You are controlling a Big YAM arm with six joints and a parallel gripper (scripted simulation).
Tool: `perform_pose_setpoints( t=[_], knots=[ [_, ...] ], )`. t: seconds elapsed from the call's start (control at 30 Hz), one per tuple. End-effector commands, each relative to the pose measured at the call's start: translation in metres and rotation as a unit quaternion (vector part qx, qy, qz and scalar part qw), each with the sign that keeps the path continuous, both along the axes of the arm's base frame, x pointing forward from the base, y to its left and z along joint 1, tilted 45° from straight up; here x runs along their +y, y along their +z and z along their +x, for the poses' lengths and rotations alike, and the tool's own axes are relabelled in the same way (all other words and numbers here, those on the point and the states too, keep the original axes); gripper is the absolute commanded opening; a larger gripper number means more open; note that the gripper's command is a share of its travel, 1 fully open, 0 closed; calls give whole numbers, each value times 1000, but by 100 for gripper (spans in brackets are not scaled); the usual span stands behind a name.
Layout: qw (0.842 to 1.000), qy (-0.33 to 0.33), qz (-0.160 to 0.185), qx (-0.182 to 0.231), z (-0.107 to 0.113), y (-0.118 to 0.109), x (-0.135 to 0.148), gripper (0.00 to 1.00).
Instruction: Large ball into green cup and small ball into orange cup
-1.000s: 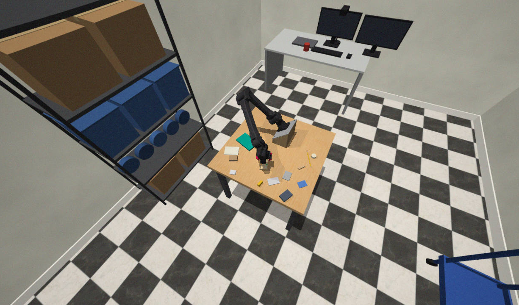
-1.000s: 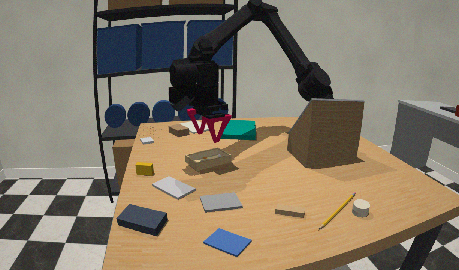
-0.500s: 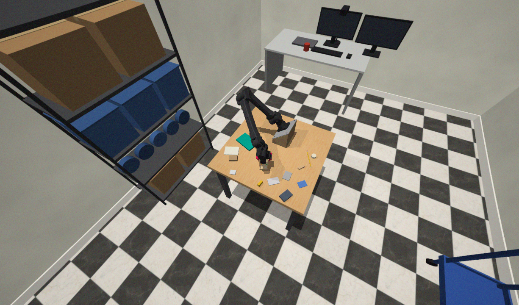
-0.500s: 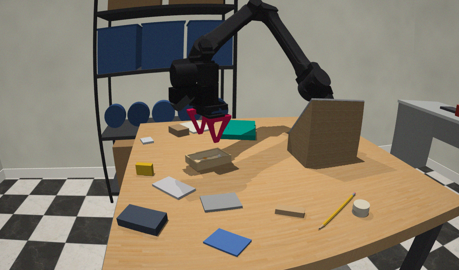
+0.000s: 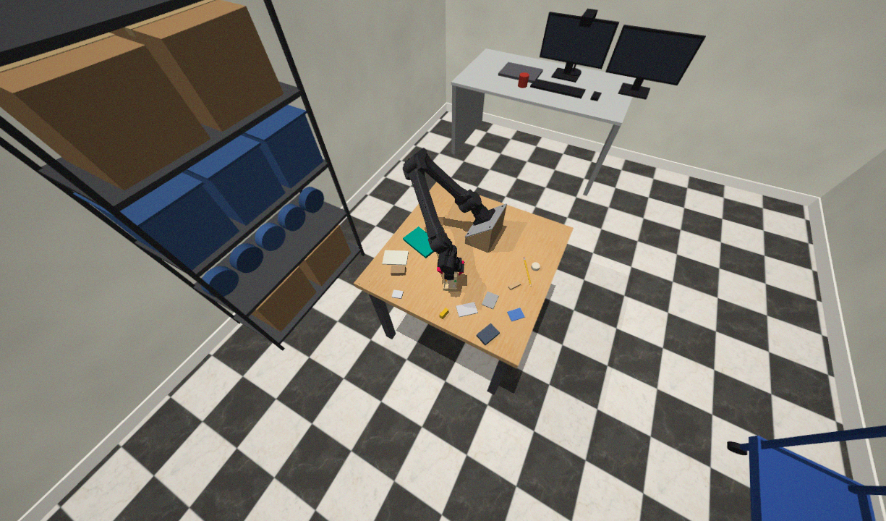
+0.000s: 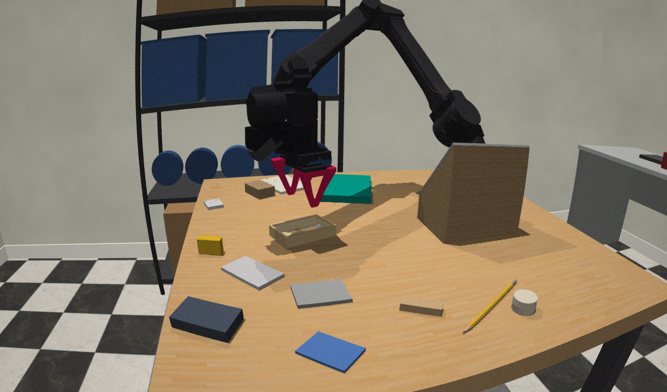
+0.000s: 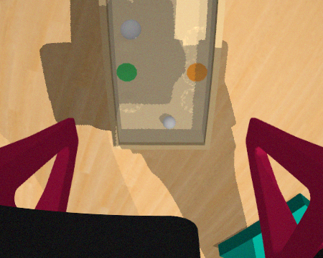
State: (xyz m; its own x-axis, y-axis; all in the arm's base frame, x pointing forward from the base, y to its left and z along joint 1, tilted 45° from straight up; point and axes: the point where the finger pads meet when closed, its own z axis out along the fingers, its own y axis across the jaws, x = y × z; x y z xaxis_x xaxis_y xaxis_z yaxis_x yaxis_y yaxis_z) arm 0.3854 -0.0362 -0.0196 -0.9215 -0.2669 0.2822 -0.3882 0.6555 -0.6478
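Observation:
The wooden puzzle (image 7: pixel 161 67) is a shallow tray under a clear cover, lying flat on the table; it also shows in the exterior view (image 6: pixel 302 230) and, small, in the top view (image 5: pixel 454 283). Inside, the large grey ball rests by the left wall, just beyond the green cup (image 7: pixel 126 72). The small grey ball lies by the near wall. The orange cup (image 7: pixel 197 72) is at the right side. My gripper (image 7: pixel 161 129) (image 6: pixel 304 187) hovers above the tray's near end, its red fingers wide open and empty.
A teal block (image 6: pixel 347 188) lies just behind the gripper. A tall wooden wedge (image 6: pixel 474 192) stands to the right. A yellow block (image 6: pixel 209 244), flat tiles (image 6: pixel 252 271) (image 6: pixel 320 293), a dark block (image 6: pixel 206 318) and a pencil (image 6: pixel 489 305) lie around the tray.

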Motion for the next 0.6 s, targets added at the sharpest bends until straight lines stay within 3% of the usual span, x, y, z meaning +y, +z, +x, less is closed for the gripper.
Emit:
perform_pose_setpoints(
  t=[0.0,0.57],
  knots=[
    [1000,16,3,-19,13,6,12,87],
    [1000,15,3,-17,12,5,10,87]
  ],
)
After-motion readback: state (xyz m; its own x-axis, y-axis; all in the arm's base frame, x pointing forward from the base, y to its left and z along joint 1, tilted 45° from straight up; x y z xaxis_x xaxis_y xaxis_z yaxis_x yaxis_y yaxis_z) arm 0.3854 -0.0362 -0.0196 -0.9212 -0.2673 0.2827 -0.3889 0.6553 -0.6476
